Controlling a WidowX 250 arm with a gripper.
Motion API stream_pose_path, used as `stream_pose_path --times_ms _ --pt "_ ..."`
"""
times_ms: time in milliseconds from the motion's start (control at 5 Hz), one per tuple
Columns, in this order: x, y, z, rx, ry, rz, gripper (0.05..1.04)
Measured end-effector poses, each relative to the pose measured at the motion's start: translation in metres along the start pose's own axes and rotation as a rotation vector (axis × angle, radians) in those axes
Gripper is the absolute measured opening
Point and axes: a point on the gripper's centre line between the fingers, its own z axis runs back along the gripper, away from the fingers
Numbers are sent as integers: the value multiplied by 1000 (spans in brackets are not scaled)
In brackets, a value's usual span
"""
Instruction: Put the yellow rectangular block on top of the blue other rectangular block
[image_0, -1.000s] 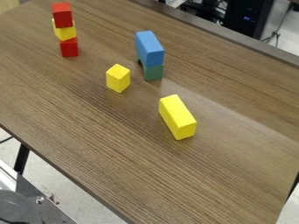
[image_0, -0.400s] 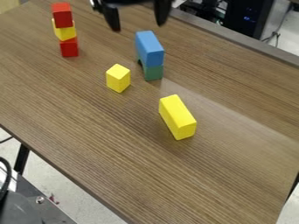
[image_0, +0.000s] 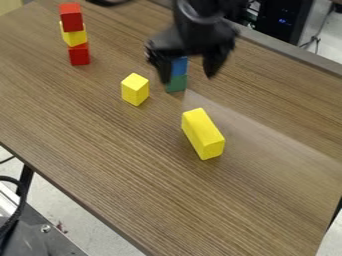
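Observation:
My gripper (image_0: 188, 77) hangs open near the top centre, its two fingers spread apart with nothing held. Behind it, mostly covered, the blue rectangular block (image_0: 179, 67) rests on a green block (image_0: 176, 84). The yellow rectangular block (image_0: 202, 135) lies lengthwise on the table, right of centre, lower in the view than the gripper and apart from it.
A smaller yellow block (image_0: 135, 90) stands left of the blue and green stack. At the upper left is a tower of a red block (image_0: 71, 17), a yellow one and another red one. The brown table (image_0: 120, 165) has its front edge at lower left.
The gripper has come in from the top edge and moved down the view, now covering much of the blue block. The blocks have stayed where they were.

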Motion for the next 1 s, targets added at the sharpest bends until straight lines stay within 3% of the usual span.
stream_pose_path --times_ms 400,1000 --pt "-10 -10 -6 39 24 120 1001" --pt "-37 4 -22 54 79 140 1001"
